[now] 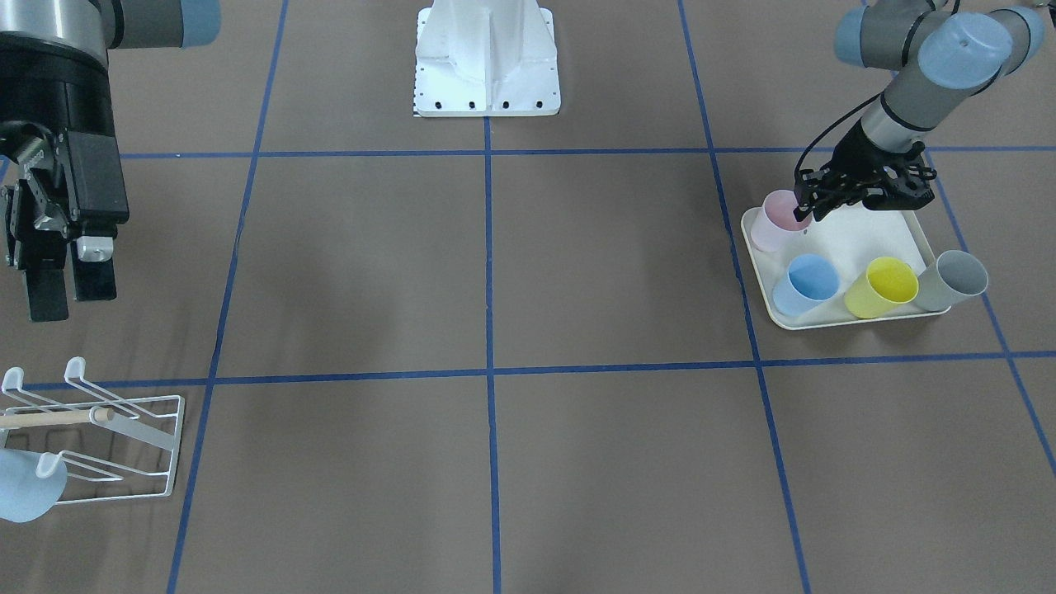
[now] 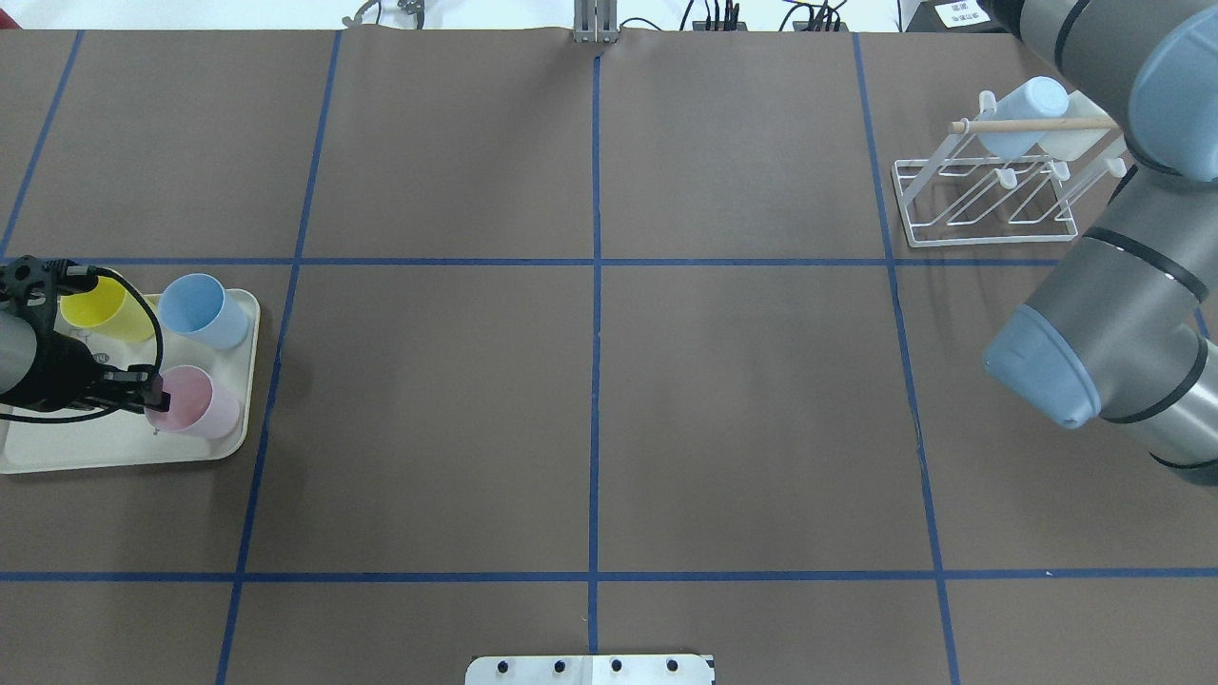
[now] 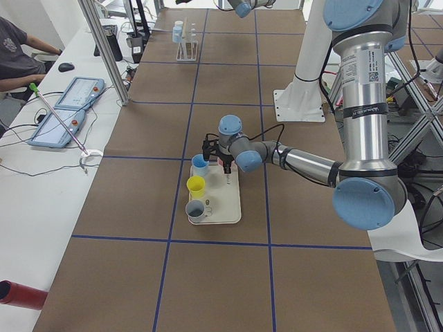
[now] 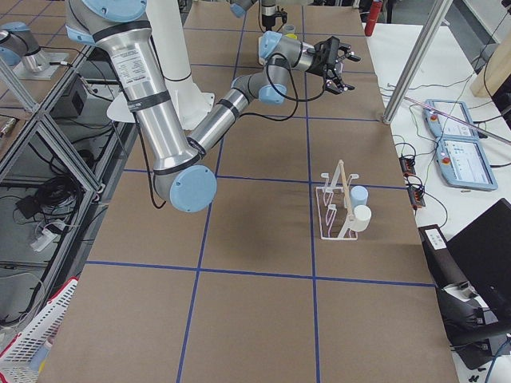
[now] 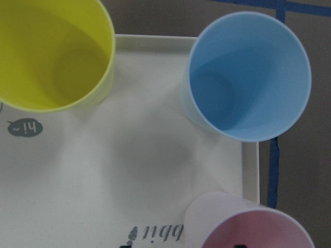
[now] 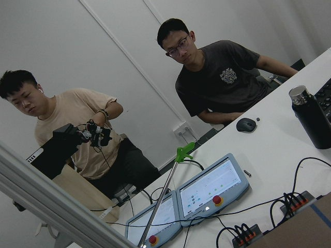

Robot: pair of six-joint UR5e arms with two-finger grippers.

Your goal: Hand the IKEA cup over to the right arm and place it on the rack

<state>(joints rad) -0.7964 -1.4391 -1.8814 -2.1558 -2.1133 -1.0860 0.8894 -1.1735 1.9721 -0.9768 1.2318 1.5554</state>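
The pink cup (image 1: 775, 221) stands upright with its mouth up and its long axis vertical, in the tray (image 1: 858, 239) corner nearest the robot and the table's middle. The left gripper (image 1: 807, 210) is at the cup's rim. One dark fingertip shows at the cup's mouth in the left wrist view, but I cannot tell whether the fingers pinch the wall.

Four cups are on the tray, all upright. Besides the pink one, a blue cup (image 1: 807, 283), a yellow cup (image 1: 883, 286) and a grey cup (image 1: 953, 280) stand in a row along the far edge. The blue cup is the pink cup's nearest neighbour, close to it but not touching.

The tray sits near the table's (image 2: 590, 409) left edge. The rack (image 2: 980, 205) is well apart from it, toward the far right corner. Two cups hang tilted on its prongs, a light-blue cup (image 2: 1023, 114) and a white cup (image 2: 1080, 138), under the wooden dowel (image 2: 1032, 124).

The right gripper (image 1: 70, 289) hangs above the table near the rack, its fingers spread with nothing between them.
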